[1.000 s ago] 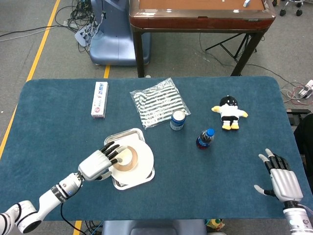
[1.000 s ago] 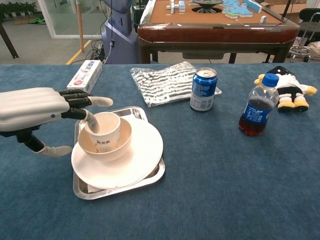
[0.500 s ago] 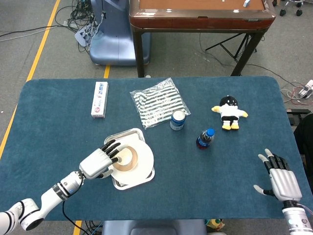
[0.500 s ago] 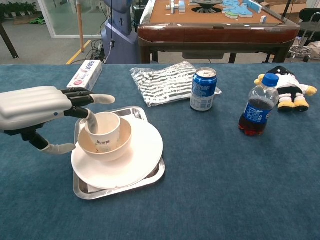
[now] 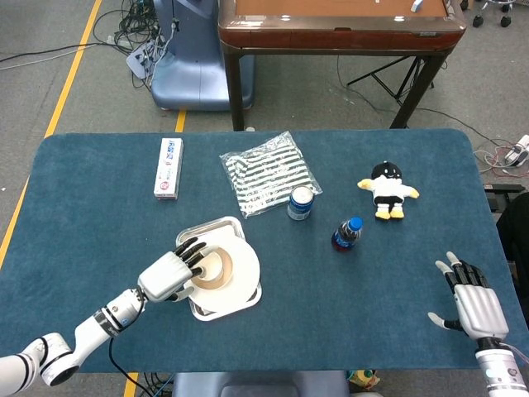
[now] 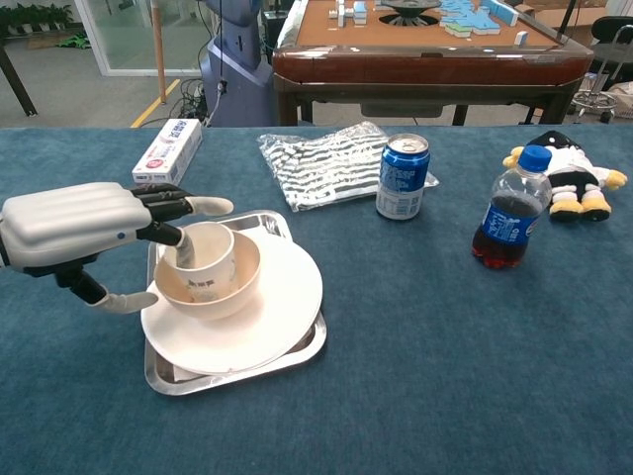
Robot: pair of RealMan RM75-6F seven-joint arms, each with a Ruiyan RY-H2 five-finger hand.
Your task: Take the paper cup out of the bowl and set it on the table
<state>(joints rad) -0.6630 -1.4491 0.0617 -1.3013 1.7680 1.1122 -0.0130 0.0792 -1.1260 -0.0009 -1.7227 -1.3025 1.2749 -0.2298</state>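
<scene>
A white paper cup (image 6: 210,265) (image 5: 215,265) stands upright in a tan bowl (image 6: 240,285) (image 5: 221,282). The bowl sits on a white plate (image 6: 287,297) in a steel tray (image 6: 297,358). My left hand (image 6: 84,230) (image 5: 169,275) is at the cup's left with its fingers spread. One fingertip (image 6: 184,254) dips inside the cup's rim, and the thumb (image 6: 121,302) hangs outside the bowl without touching the cup. My right hand (image 5: 473,304) rests open near the table's front right corner, seen only in the head view.
A blue soda can (image 6: 403,176), a dark drink bottle (image 6: 507,213), a plush toy (image 6: 569,178) and a striped bag (image 6: 326,158) lie behind and to the right of the tray, and a white box behind and to its left. A wooden game table (image 6: 425,45) stands beyond the far edge.
My left hand has shifted slightly right and lower toward the cup, its fingertip going deeper inside the rim. The cup, the bowl and my right hand have not moved.
</scene>
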